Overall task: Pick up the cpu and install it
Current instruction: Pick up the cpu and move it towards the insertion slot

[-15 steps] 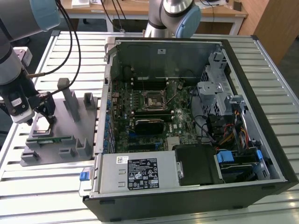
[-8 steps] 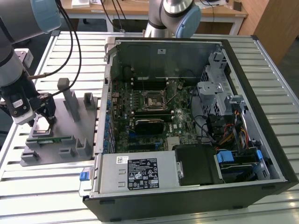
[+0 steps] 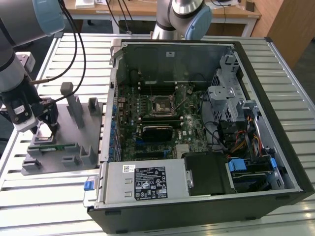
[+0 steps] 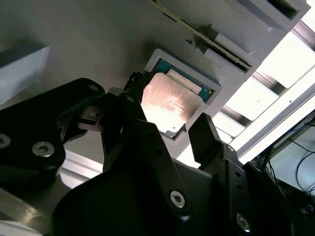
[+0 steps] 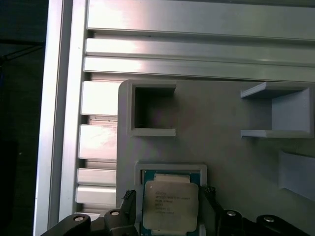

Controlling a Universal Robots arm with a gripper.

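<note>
**Grey arm, black gripper**

The arm (image 3: pixel 12 66) has silver-grey tubes, and round light blue caps (image 3: pixel 49 14) cover its joints. Black cables (image 3: pixel 84 54) hang along it. The gripper (image 4: pixel 170 115) is matte black, with angular links fastened by silver hex-socket screws (image 4: pixel 177 198).

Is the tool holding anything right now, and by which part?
Cannot tell: the cpu lies in its pocket, with the tool straddling two opposite edges.
</note>
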